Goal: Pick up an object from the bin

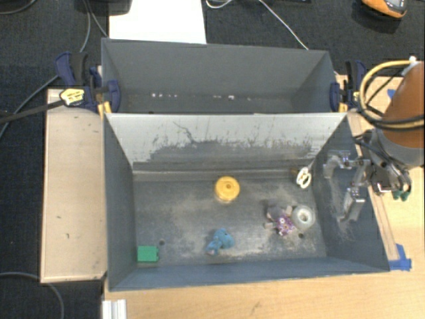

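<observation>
Several items, all left of gripper (pixel 345 198): green cube (pixel 147 253) farthest, blue lump (pixel 219 240), yellow disc (pixel 227 189), then purple toy (pixel 281 222) and white ring (pixel 304 216) nearest. Gripper hangs over right wall (pixel 332 231); spread or pressed together, cannot tell.

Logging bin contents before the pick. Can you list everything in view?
bin: 1, grey metal, centre of view
round piece: 1, yellow, mid-floor near the back wall
lumpy thing: 1, blue, front of floor, near the middle
block: 1, green, front corner at view's left
small cluster: 1, purple and white, floor toward view's right
ring: 1, whitish, right beside the cluster
looped bit: 1, white, foot of the right wall, toward the back
end effector: 1, metallic, over the right wall's slope
</observation>
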{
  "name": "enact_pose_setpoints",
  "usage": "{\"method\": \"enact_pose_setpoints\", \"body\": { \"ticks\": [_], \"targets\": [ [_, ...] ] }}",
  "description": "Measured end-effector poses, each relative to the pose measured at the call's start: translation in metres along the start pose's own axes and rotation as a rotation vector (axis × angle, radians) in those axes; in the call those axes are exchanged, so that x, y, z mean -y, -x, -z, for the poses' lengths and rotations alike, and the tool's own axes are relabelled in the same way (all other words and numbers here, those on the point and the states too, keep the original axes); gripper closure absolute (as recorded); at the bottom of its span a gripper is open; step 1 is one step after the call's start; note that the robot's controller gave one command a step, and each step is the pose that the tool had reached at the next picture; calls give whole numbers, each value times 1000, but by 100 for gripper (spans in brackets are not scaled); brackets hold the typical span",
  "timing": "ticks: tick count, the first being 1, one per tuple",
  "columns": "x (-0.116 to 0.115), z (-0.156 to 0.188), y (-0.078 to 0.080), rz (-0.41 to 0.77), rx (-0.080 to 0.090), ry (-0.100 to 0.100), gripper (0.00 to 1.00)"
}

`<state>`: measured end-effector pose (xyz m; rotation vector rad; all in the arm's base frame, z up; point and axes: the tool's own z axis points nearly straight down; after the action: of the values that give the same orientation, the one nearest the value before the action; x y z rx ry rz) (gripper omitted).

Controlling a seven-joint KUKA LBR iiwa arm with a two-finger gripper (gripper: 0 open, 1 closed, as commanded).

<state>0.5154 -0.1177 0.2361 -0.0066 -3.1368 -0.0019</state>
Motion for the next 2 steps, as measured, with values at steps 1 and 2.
{"method": "enact_pose_setpoints", "body": {
  "ticks": [1,2],
  "targets": [
    [-1,4,2,5,8,-2,0],
    [-20,-82,14,-40,8,0,0]
  ]
}}
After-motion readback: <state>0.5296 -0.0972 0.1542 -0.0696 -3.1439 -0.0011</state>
